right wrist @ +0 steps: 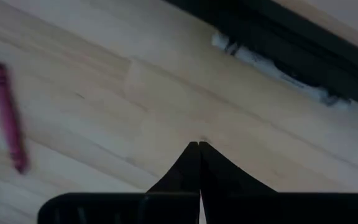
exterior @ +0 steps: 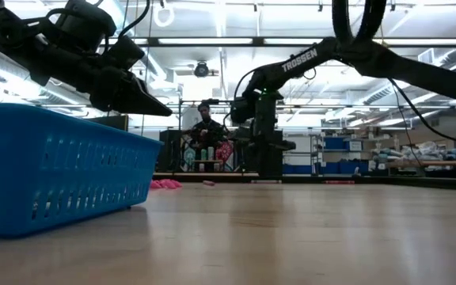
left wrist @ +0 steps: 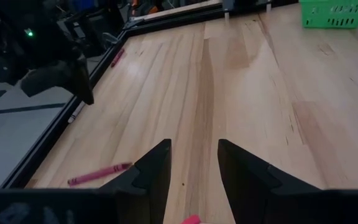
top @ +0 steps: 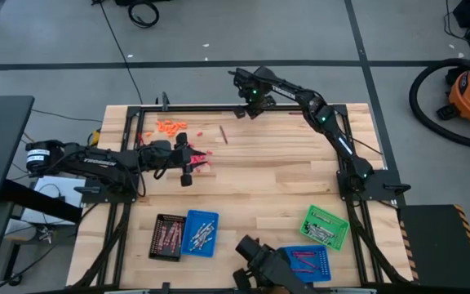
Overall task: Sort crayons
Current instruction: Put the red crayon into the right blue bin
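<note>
I had the left gripper [top: 188, 167] over the left-centre of the table [top: 284, 171], its fingers [left wrist: 154, 171] apart with bare wood between them; a pink tip showed just beneath them, possibly a crayon, though I could not be sure. A small heap of red-pink crayons [top: 200, 155] lay just beside that gripper. The orange crayons [top: 170, 126] sat near the far edge, and a single dark crayon [top: 224, 134] lay between them and the right gripper [top: 241, 112]. My right gripper hung at the far edge, fingers pressed together on nothing. Its wrist view showed that red-purple crayon [right wrist: 6, 115] lying loose nearby.
</note>
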